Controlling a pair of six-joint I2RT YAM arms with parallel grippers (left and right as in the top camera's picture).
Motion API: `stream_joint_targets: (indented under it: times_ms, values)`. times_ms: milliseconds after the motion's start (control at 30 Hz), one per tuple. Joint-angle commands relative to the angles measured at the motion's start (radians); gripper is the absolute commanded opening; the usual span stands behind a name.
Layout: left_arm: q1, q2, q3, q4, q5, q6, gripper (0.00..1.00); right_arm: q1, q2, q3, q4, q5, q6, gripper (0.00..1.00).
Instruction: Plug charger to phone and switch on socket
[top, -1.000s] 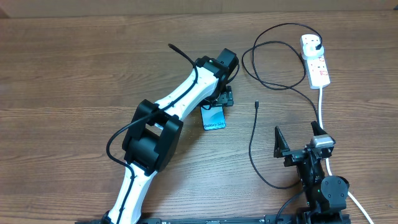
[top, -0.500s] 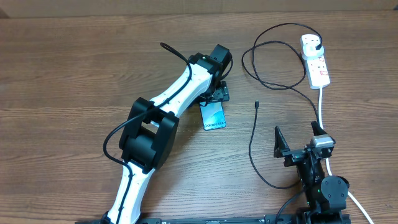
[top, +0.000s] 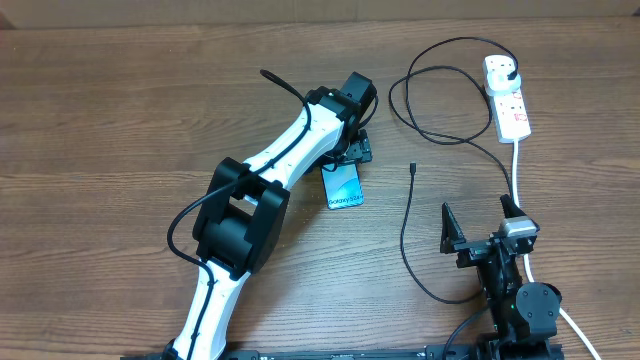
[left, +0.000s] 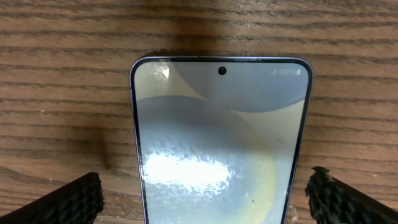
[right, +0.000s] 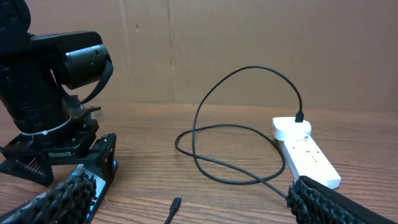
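Brown wood-grain table (top: 120, 100) bears the phone (top: 343, 185) near its middle, screen up. The left gripper (top: 350, 152) hangs over the phone's 12 o'clock end. In the wrist view its fingers (left: 74, 199) are spread wide on either side of the handset, clear of its edges. The charger (top: 405, 230) lies loose, its connector tip (top: 412, 168) at the phone's 3 o'clock, apart from it. Its plug (top: 512, 72) sits in the socket (top: 508, 100) at the table's 2 o'clock. At 5 o'clock the right gripper (top: 480, 235) stands with jaws wide apart, holding nothing.
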Motion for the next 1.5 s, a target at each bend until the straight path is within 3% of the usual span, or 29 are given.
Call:
stream_joint_targets:
  times_ms: [0, 633, 900, 1267, 1467]
  values:
    - [-0.007, 0.024, -0.024, 0.010, 0.000, -0.025, 1.00, 0.006, -0.010, -0.010, 0.003, 0.009, -0.002, 1.00]
    - [-0.008, 0.024, -0.057, 0.027, -0.002, -0.020, 1.00, 0.006, -0.010, -0.010, 0.003, 0.009, -0.002, 1.00]
    - [0.002, 0.024, -0.057, -0.048, -0.114, -0.020, 1.00, 0.006, -0.010, -0.010, 0.003, 0.010, -0.002, 1.00]
    - [0.056, 0.024, -0.057, -0.103, -0.107, 0.097, 1.00, 0.006, -0.010, -0.010, 0.003, 0.009, -0.002, 1.00]
    - [0.066, 0.024, -0.057, -0.114, 0.011, 0.149, 1.00, 0.006, -0.010, -0.010, 0.003, 0.010, -0.002, 1.00]
